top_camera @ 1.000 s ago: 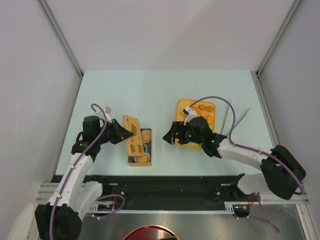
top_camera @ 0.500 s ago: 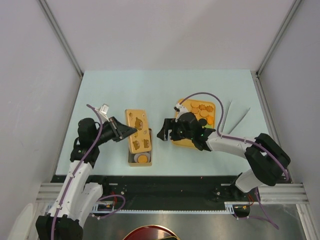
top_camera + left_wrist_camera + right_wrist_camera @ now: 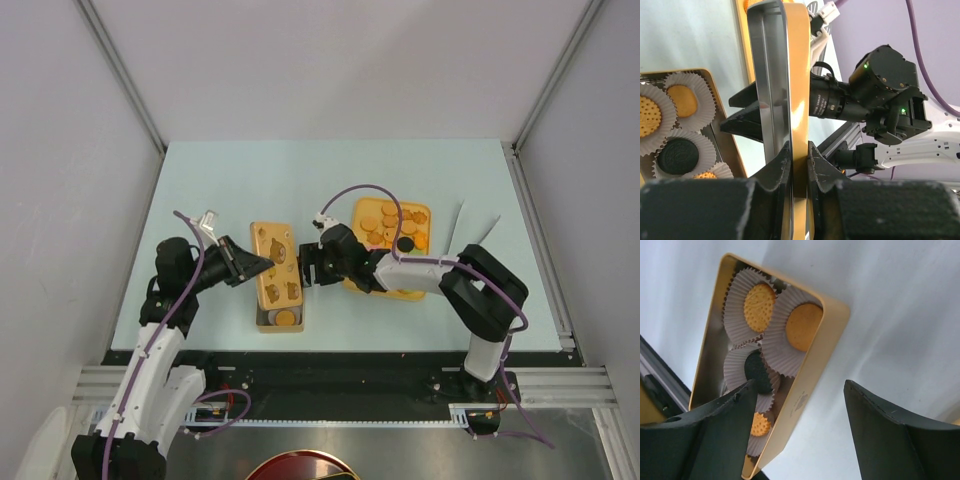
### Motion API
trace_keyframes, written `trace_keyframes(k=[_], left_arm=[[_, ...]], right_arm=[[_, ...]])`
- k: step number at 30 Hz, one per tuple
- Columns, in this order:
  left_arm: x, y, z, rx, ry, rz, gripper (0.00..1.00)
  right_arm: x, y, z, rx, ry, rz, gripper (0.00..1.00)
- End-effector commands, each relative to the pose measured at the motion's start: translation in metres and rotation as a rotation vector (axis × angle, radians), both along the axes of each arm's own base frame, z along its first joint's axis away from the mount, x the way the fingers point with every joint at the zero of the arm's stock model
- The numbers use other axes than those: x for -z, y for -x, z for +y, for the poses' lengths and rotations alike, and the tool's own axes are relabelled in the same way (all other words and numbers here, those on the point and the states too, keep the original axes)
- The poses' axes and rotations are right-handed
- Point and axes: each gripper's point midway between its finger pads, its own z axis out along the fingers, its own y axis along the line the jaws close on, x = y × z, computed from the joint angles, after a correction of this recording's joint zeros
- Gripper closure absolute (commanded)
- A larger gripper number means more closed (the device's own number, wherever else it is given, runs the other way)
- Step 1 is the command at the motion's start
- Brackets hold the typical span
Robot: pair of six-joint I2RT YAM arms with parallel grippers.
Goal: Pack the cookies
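Note:
An orange lid [image 3: 274,264] with bear pictures lies tilted over a gold tin [image 3: 281,320]. My left gripper [image 3: 252,265] is shut on the lid's left edge, which is seen edge-on between the fingers in the left wrist view [image 3: 799,100]. The tin [image 3: 812,380] holds cookies in white paper cups: orange ones [image 3: 759,300] and a black one [image 3: 757,371]. My right gripper [image 3: 309,266] is open and empty just right of the tin, its jaws wide apart [image 3: 800,435] by the tin's wall. More cookies [image 3: 388,224] lie on an orange tray [image 3: 423,212].
A black cookie [image 3: 404,243] sits on the tray beside the right arm's link. Two thin light sticks [image 3: 470,235] lie right of the tray. Side walls and rails frame the pale table [image 3: 330,175].
My right gripper has moved left from the tray to the tin's right side. The left gripper has swung the lid further over the tin, covering most of the cups.

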Motion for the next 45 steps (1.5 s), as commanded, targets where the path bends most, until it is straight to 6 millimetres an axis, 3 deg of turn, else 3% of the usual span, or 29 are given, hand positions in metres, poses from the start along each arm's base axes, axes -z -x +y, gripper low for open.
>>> trace_keyframes(k=[1,10,22,28,38,44,45], left_arm=[[-0.01,0.0,-0.001,0.008,-0.002,-0.05,0.86],[-0.007,-0.001,-0.001,0.007,-0.004,-0.041,0.85],[-0.006,-0.003,0.0,0.001,-0.007,-0.037,0.85],[-0.002,-0.003,0.0,-0.001,-0.01,-0.032,0.85],[0.018,-0.009,-0.001,-0.018,0.037,0.001,0.84],[0.001,-0.015,-0.007,-0.017,0.165,-0.087,0.86],[-0.002,-0.016,-0.008,-0.019,0.179,-0.102,0.86]], right_arm=[[-0.003,-0.01,0.008,0.0,0.014,-0.014,0.27],[0.013,-0.019,-0.004,0.036,0.08,-0.012,0.44],[0.012,-0.031,-0.018,0.077,0.114,-0.038,0.68],[0.009,-0.038,-0.035,0.109,0.126,-0.038,0.71],[0.008,-0.051,-0.084,0.193,0.153,-0.052,0.71],[0.005,-0.052,-0.084,0.193,0.141,-0.059,0.71],[0.004,-0.052,-0.084,0.19,0.138,-0.061,0.66]])
